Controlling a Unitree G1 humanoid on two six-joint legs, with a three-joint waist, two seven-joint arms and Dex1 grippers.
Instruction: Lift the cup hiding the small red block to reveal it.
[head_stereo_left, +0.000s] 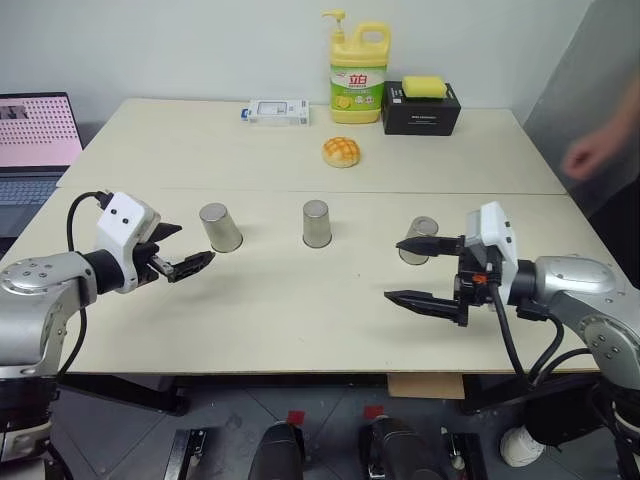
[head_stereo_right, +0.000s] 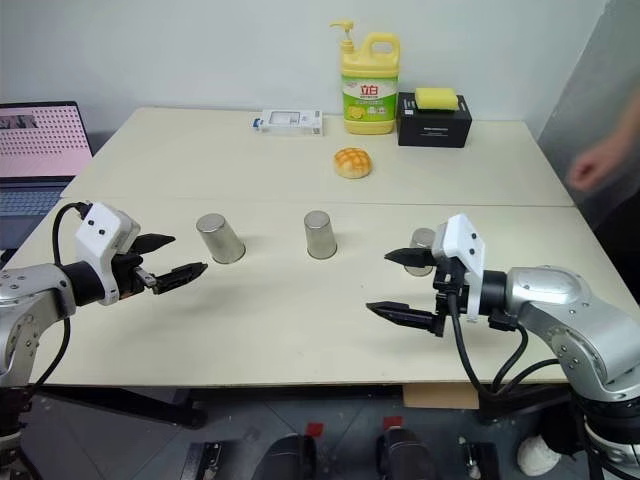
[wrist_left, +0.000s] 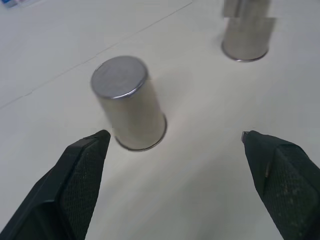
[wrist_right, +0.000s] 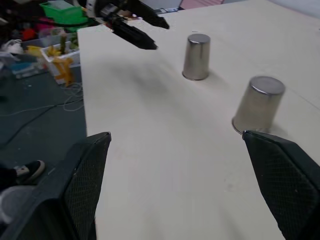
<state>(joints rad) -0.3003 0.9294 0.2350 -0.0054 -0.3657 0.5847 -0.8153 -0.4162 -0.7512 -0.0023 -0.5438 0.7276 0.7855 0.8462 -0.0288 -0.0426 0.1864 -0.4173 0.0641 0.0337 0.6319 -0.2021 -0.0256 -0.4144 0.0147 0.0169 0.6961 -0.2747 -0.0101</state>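
Geometry: three upturned silver metal tumblers (head_stereo_left: 316, 223) upright in a row, left gripper (head_stereo_left: 183, 248) agape beside leftmost, right gripper (head_stereo_left: 420, 271) agape by rightmost.

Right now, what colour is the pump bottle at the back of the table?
Yellow, with a green label; the pump bottle shows best in the right eye view.

Blurred hand (head_stereo_left: 598, 152) — cut by frame edge

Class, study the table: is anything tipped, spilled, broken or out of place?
Nothing stands out. All three silver cups stand mouth-down in a row, apart from each other. The yellow bottle stands upright at the back, with the bun in front of it. Nothing has spilled.
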